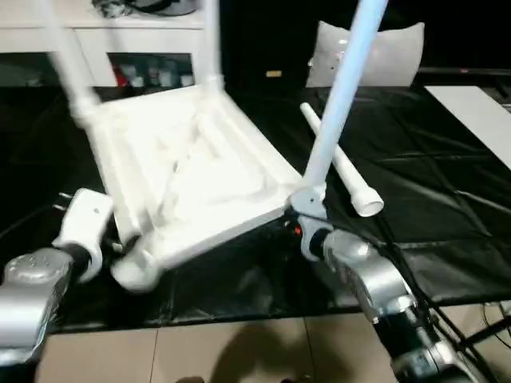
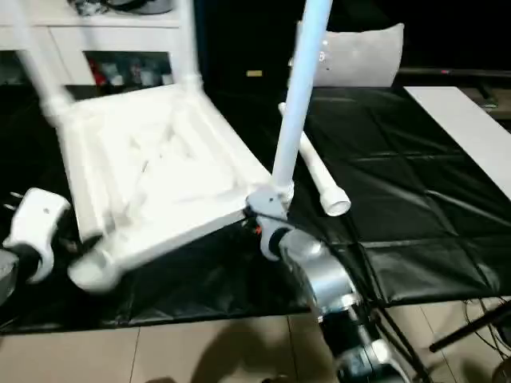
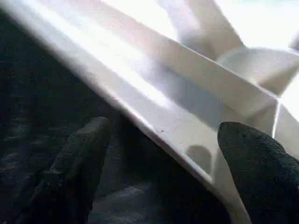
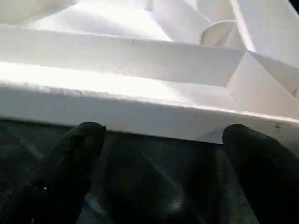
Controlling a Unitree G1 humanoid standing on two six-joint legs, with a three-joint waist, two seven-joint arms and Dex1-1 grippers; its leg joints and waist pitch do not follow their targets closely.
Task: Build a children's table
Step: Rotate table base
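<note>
Head view, table top: the white children's table top (image 1: 192, 171) lies upside down and tilted on the black sheet (image 1: 431, 199), ribbed underside up.
Head view, fitted legs: three white legs stand in its corner sockets: one at the far left corner (image 1: 68, 60), one at the far corner (image 1: 211, 40), one at the near right corner (image 1: 339, 96).
Head view, empty socket: the near left corner socket (image 1: 136, 271) holds no leg.
Head view, loose leg: a fourth leg (image 1: 339, 163) lies on the sheet just right of the table top, behind the near right leg.
Head view, arms: the left forearm (image 1: 36, 291) comes in at the table top's near left edge; the right forearm (image 1: 371, 279) reaches the near right corner.
Head view, backdrop: a white cabinet (image 1: 120, 40) stands beyond the table top.
Left wrist view, left pincer (image 3: 161, 154): fingers (image 3: 81, 154) spread wide, the table top's rim (image 3: 154, 102) running across between them, one finger over it; not clamped.
Right wrist view, right pincer (image 4: 161, 154): fingers (image 4: 74, 154) spread wide just below the table top's edge (image 4: 121, 114), gripping nothing.
</note>
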